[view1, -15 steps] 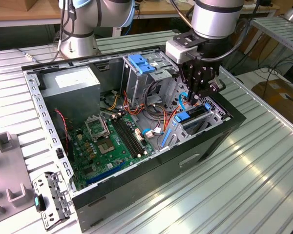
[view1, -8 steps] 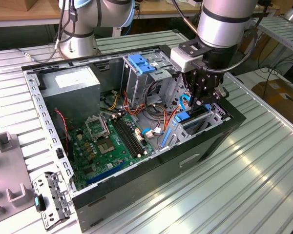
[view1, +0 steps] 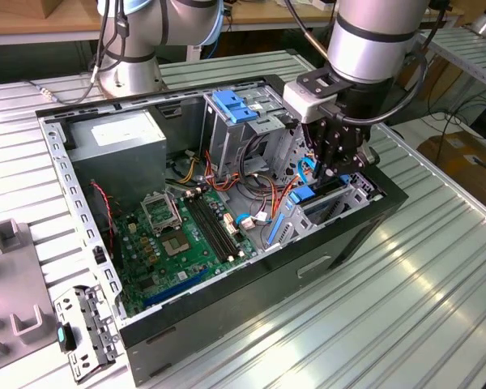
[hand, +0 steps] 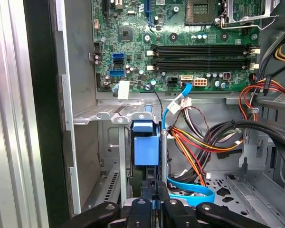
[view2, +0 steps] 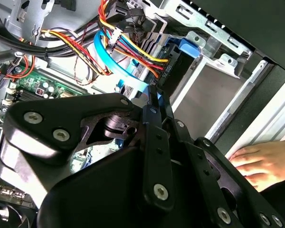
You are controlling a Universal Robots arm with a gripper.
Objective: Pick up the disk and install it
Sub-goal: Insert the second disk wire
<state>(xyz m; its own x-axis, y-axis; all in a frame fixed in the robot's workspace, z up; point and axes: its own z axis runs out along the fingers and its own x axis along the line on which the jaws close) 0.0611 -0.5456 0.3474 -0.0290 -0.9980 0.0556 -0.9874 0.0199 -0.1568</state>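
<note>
On the exterior view's left, a grey plastic fixture (view1: 12, 312) lies on the ribbed metal surface (view1: 405, 308), with a small perforated metal bracket (view1: 87, 332) just beside the open computer case (view1: 227, 300). Inside the case, the large grey box with a white sticker (view1: 117, 146) sits in the far corner, and the green motherboard (view1: 174, 235) covers the floor in front of it. Further toward the exterior view's right stands the upright metal cage (view1: 243, 134) topped by a blue plastic latch (view1: 231, 105), with a tangle of red, yellow and orange wires (view1: 259, 190) at its foot. Right of that, the arm's black tool (view1: 334, 166) reaches down into the drive bay at the case's near corner. The disk (view1: 328, 198) stands on edge in that bay, its blue rail showing along the side; in the first wrist view its blue bracket (hand: 146, 147) sits between the bay's metal walls, directly in front of the tool (hand: 152, 206), whose fingers are drawn together on the bracket's end. A light blue flat cable (hand: 192, 192) curls just beside it. In the second wrist view, the tool's black linkage (view2: 154, 137) fills the foreground, and a person's hand (view2: 263, 161) rests on the ribbed metal surface beside the case.
</note>
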